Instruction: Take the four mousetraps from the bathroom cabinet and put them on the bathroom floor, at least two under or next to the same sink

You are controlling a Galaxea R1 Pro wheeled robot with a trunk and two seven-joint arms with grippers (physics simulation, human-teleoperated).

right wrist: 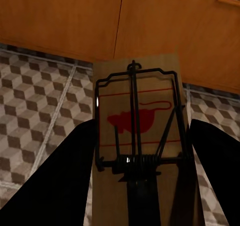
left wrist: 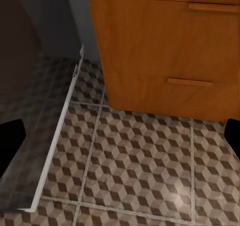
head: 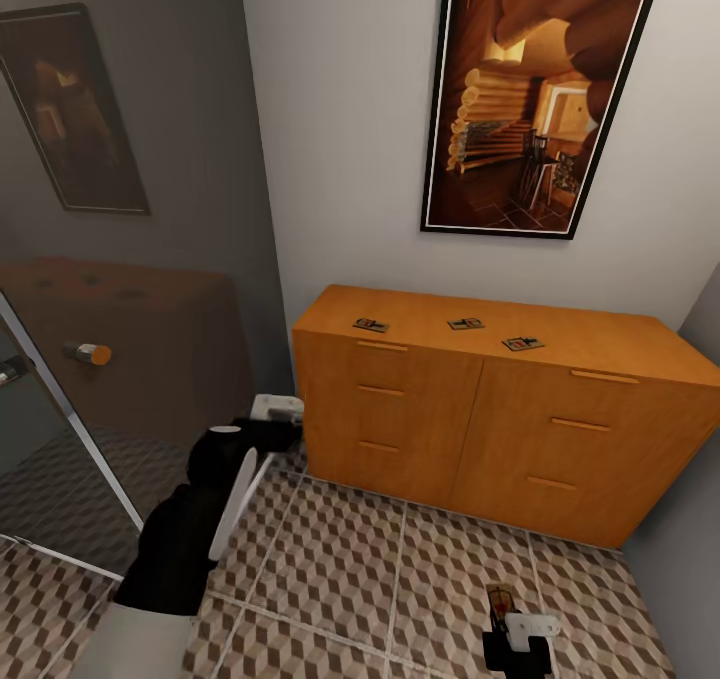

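Three mousetraps (head: 465,324) lie spaced along the cabinet (head: 480,409) top; a fourth mousetrap (right wrist: 137,136) sits clamped between your right gripper (head: 515,631) fingers, low over the bathroom floor (head: 400,579). Your left gripper (head: 275,409) hangs beside the cabinet's end, its fingers spread and empty. Judged step: holding trap one while your left arm goes for a second; next your left gripper must rise to the cabinet top. No legible writing, only a red mouse silhouette.
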